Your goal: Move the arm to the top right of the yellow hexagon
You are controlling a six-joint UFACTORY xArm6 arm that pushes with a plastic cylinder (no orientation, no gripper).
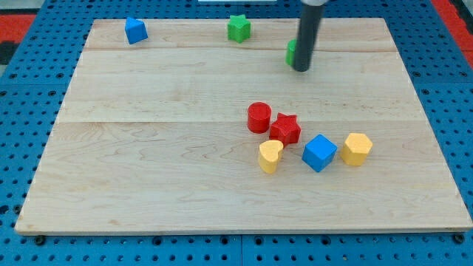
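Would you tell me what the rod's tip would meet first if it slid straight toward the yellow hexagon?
Probably nothing: from my tip, the line to the yellow hexagon looks free, passing right of the red star and blue cube.

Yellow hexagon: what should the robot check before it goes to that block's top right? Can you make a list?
1. Target found: the yellow hexagon sits at the view's right, beside the blue cube: ok.
2. My tip in place: it is near the view's top, far above the hexagon: not ok.
3. Spot at the hexagon's top right: bare board, no block there: ok.
4. Way there: the red star and red cylinder lie left of a straight path: ok.
5. Green block beside my tip: partly hidden by the rod, touching or not: cannot tell.
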